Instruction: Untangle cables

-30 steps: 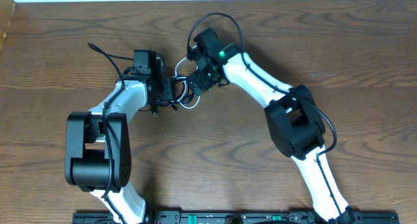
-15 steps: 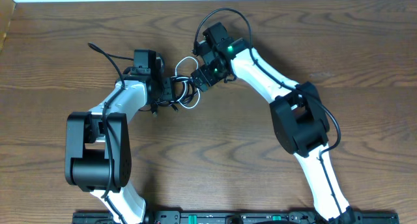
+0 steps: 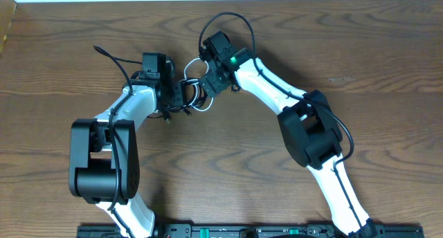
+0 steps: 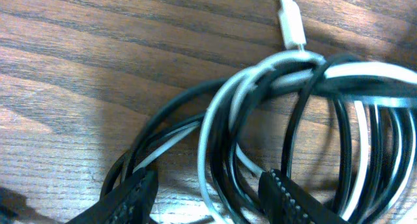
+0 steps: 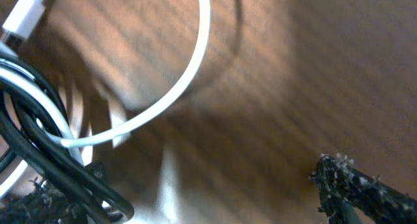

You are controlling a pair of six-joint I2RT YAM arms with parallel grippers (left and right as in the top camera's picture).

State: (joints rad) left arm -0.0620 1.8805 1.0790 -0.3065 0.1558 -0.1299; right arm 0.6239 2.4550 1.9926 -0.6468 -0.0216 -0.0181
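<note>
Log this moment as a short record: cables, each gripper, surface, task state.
cables: white cable and black cables looped together in one tangle
plug: white plug sticking out of the tangle
left gripper: fingers on either side of the tangle's strands; grip unclear
right gripper: open wide, right beside the tangle
table: brown wood
task state: not yet untangled

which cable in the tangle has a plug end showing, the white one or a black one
The white cable: its plug lies free at the top of the left wrist view. The black cables show only loops there.
</note>
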